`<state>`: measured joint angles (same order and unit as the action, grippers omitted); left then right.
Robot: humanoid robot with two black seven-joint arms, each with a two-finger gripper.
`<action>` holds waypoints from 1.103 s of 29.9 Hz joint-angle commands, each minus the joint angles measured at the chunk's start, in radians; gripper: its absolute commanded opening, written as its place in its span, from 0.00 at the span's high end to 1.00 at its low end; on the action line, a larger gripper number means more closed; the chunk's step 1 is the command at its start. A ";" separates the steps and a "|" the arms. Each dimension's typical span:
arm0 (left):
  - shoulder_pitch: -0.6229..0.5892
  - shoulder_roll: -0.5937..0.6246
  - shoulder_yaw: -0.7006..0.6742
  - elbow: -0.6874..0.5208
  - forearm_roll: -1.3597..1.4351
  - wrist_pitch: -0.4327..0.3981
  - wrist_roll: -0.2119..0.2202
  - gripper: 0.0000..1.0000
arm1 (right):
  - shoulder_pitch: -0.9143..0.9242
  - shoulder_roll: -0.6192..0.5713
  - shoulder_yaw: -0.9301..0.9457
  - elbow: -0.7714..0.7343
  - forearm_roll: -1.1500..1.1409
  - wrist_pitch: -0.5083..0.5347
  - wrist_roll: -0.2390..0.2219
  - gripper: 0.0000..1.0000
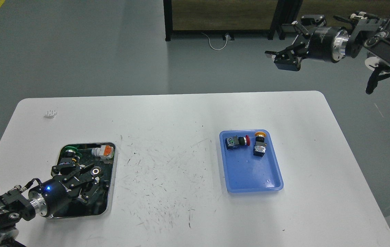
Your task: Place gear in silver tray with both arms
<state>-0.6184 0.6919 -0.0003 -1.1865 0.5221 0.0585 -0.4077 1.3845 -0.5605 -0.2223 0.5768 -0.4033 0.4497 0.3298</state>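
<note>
while the left gripper [78, 175] hangs over the silver tray [111, 178], the job looks to be at the drop-off stage for that arm, though this is a judgement from how things lie. largest first: the white table [181, 113] carries everything, its middle scuffed with dark marks. the silver tray sits near the table's front left corner, its dark floor mirroring the arm above it. the blue tray [267, 181] sits toward the right edge, well apart from the silver one. the right gripper [286, 56] is raised off beyond the table's far right corner, fingers spread and holding nothing.

in the silver tray's far end lie a green-headed part [69, 150] and a white and orange part [103, 151]; a small round silver piece [96, 171] shows just beside the left fingers [62, 168]. in the blue tray's far end lie a red-headed button [238, 141] and a yellow-headed button [260, 144], near each other. a tiny white bit [50, 113] rests near the far left corner.

next, i judge the left arm needs to clear straight up out of the tray, and the right arm can stay clear of the table.

hard to make out: the left fingers blend into the tray's black reflections, so whether they are spread, pinched or touching the round piece cannot be told; possibly they have just let go. the left arm's base is cut off at the picture's corner.
</note>
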 commanded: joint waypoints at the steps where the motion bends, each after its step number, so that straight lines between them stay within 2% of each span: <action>1: 0.000 -0.028 -0.003 0.021 -0.001 0.004 0.001 0.56 | -0.001 -0.001 0.000 0.000 0.000 -0.003 0.000 0.09; 6: 0.002 -0.069 -0.004 0.059 -0.008 0.004 0.001 0.48 | -0.001 -0.001 0.000 0.000 0.000 -0.005 0.000 0.09; 9: 0.000 -0.080 -0.010 0.059 -0.011 0.007 0.004 0.40 | -0.001 -0.004 0.000 -0.002 0.001 -0.008 0.000 0.09; 13: -0.009 -0.072 -0.041 0.061 -0.023 0.041 0.010 0.21 | 0.004 -0.019 0.005 -0.002 0.012 -0.040 -0.002 0.08; 16: -0.012 -0.055 -0.133 0.061 -0.077 0.049 0.017 0.05 | 0.007 -0.050 0.052 -0.002 0.018 -0.062 -0.006 0.06; 17: -0.015 -0.045 -0.162 0.061 -0.092 0.049 0.017 0.03 | 0.005 -0.056 0.072 -0.002 0.021 -0.063 -0.008 0.05; 22: -0.055 0.030 -0.294 0.061 -0.106 0.049 0.026 0.02 | 0.010 -0.075 0.135 -0.012 0.078 -0.107 -0.026 0.05; 26: -0.112 0.098 -0.374 0.061 -0.108 0.037 0.124 0.02 | 0.005 -0.078 0.181 -0.035 0.109 -0.202 -0.077 0.04; 30: -0.179 0.146 -0.441 0.061 -0.111 0.034 0.208 0.02 | -0.021 -0.104 0.280 -0.038 0.119 -0.278 -0.081 0.01; 33: -0.236 0.158 -0.492 0.061 -0.160 0.034 0.271 0.02 | -0.067 -0.130 0.377 -0.040 0.161 -0.289 -0.092 0.01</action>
<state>-0.8033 0.8364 -0.4468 -1.1259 0.4013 0.0923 -0.1923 1.3551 -0.6686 0.0711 0.5382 -0.2779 0.1746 0.2479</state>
